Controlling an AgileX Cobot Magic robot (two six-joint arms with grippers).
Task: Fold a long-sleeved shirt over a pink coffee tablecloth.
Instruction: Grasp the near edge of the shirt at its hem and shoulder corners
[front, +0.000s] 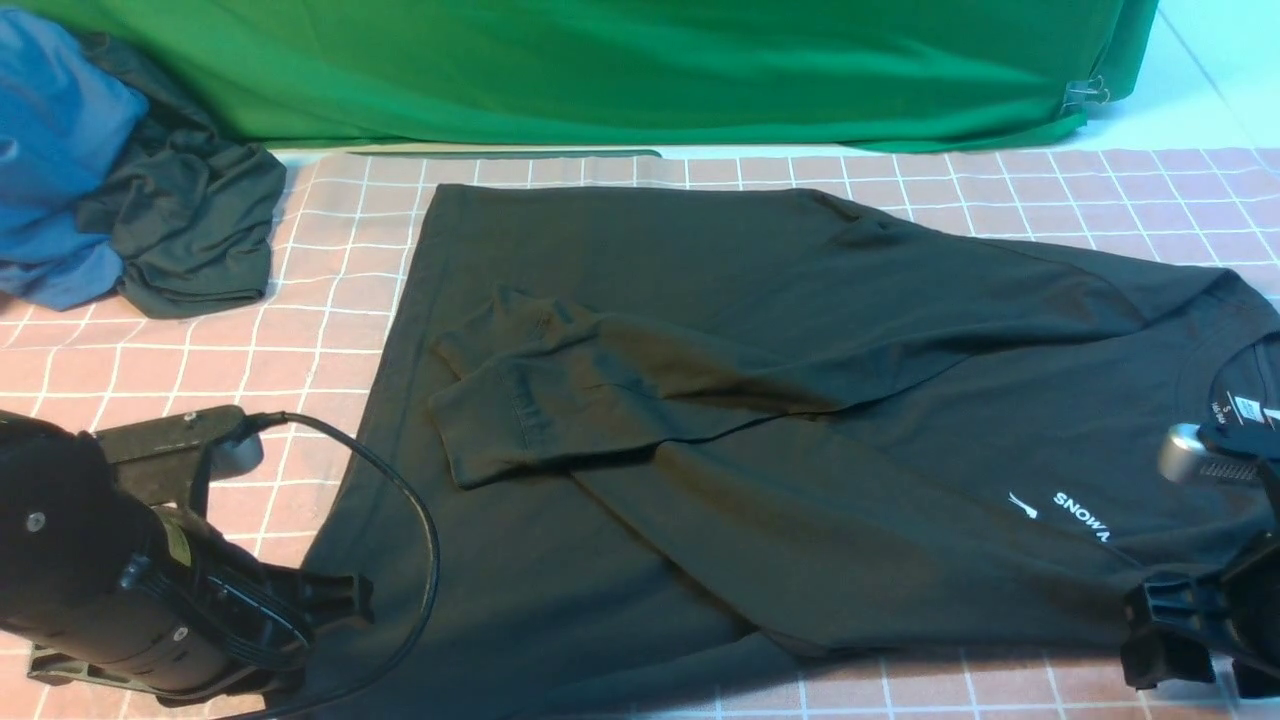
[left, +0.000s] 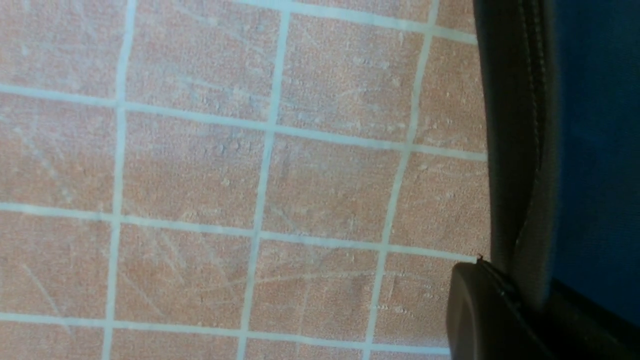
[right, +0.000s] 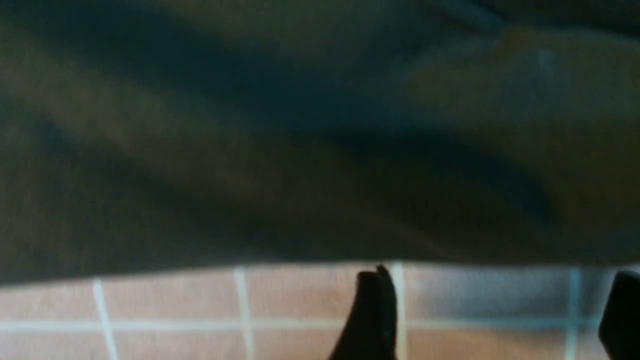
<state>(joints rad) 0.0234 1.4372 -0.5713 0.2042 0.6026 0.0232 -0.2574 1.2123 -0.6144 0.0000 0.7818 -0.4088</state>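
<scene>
left end effector (front: 345, 600): clenched on shirt (front: 800, 400) hem | right end effector (right: 495, 320): released, empty, beside shirt | risk: a one-sided pull may drag the shirt crooked and the folded sleeve may slip

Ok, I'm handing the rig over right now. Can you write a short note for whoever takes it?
Left gripper: shut, seemingly pinching the hem of the large black cotton long-sleeved shirt at its near corner.
Right gripper: open and empty, low over the pinkish-brown grid-printed tablecloth, beside the shirt's near edge.
Shirt: lies chest up across the tablecloth, hem toward the robot's left, round collar toward its right.
Done: one sleeve is folded in across the body, with its cuff lying on it. The near sleeve is hard to judge.
Left: probably fold the body, hem toward collar.
</scene>
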